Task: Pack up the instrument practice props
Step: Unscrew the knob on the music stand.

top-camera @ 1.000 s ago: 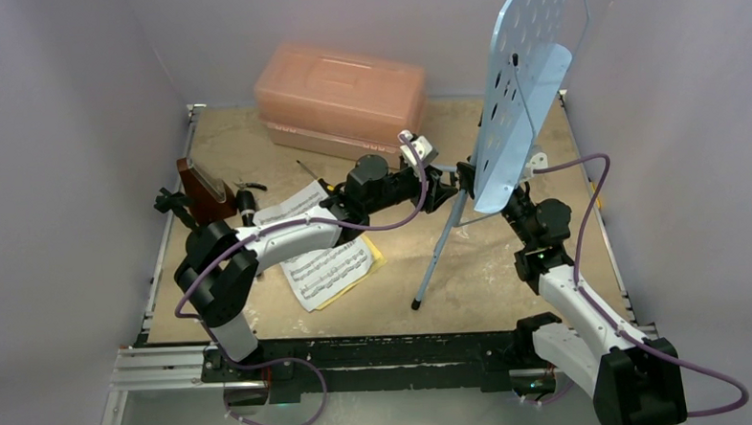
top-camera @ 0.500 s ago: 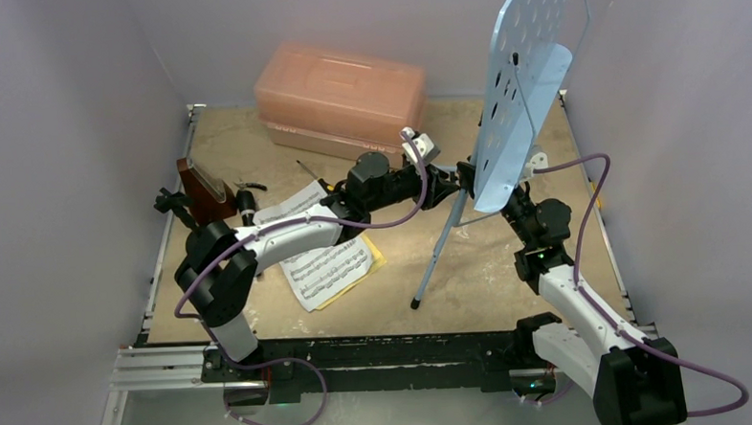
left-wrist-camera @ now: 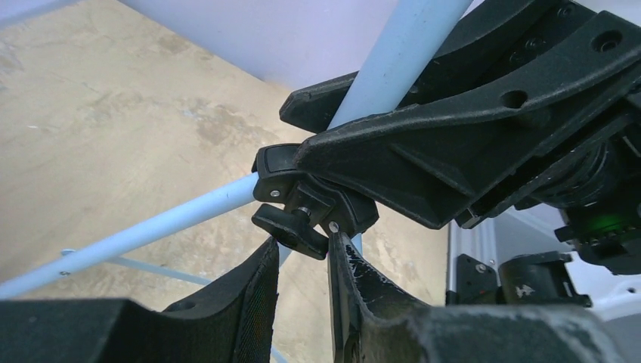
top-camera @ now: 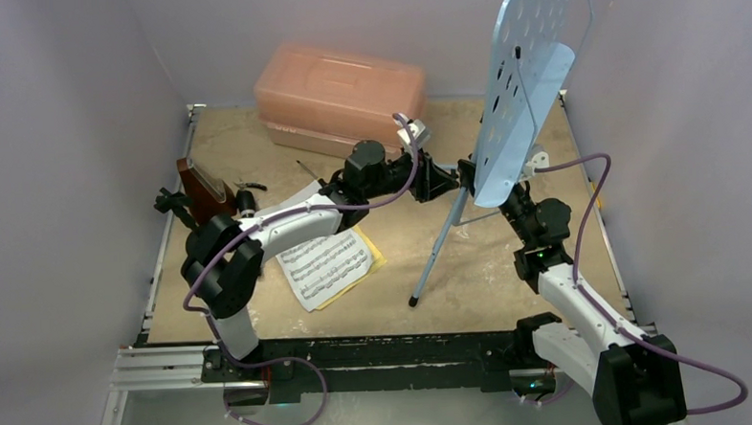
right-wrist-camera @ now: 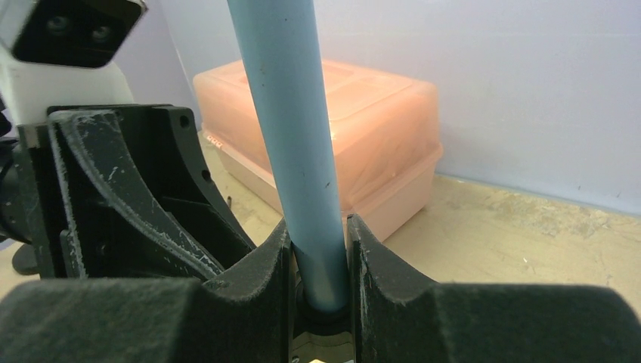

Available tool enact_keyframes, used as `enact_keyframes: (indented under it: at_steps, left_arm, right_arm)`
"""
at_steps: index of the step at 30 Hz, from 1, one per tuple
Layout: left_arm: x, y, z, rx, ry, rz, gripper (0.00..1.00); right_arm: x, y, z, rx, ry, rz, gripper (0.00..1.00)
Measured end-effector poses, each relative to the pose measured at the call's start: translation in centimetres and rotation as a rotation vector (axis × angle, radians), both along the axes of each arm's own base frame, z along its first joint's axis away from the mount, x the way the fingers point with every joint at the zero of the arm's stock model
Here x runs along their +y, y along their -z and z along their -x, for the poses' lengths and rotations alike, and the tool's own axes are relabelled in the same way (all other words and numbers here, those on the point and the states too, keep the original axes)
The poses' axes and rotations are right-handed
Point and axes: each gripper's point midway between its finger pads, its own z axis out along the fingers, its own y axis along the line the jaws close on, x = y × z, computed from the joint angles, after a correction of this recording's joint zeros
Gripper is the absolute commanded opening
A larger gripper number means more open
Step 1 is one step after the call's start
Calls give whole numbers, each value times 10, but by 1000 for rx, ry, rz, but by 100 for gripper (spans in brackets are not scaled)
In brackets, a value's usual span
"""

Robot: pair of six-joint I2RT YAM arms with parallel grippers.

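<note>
The light-blue music stand [top-camera: 529, 72] stands on its tripod at the right of the table. My right gripper [top-camera: 484, 187] [right-wrist-camera: 319, 234] is shut on the stand's pole [right-wrist-camera: 291, 113] just above the black clamp. My left gripper [top-camera: 450, 182] [left-wrist-camera: 301, 243] comes in from the left, and its narrow jaws pinch the clamp's black knob [left-wrist-camera: 291, 228] at their tips. Yellow and white sheet-music pages [top-camera: 328, 262] lie under the left arm. The brown metronome [top-camera: 202, 189] and a black pipe [top-camera: 171, 202] sit at the far left.
The translucent pink case [top-camera: 340, 97] [right-wrist-camera: 378, 128] stands shut at the back, just behind both grippers. One tripod leg [top-camera: 436, 253] reaches toward the table's front. A small black-and-white item [top-camera: 248, 191] lies beside the metronome. Walls close in on the left, right and back.
My left gripper has turned at the wrist and narrowed its jaws onto the knob. The right gripper and the stand have stayed put.
</note>
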Motion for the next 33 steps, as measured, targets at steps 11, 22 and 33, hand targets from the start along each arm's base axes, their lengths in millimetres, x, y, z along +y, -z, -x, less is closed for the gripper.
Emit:
enact_keyframes:
  at_steps: [11,22,33]
  left_arm:
    - [0,0,1,169,22,47,37]
    - [23,-43,-27,149,-142,207,50]
    - [35,-20,-13,-254,-97,13,65]
  right_arm:
    - [0,0,0,2,2,-4,5]
    - [2,1,2,6,-13,1,5]
    - [2,1,2,6,-13,1,6]
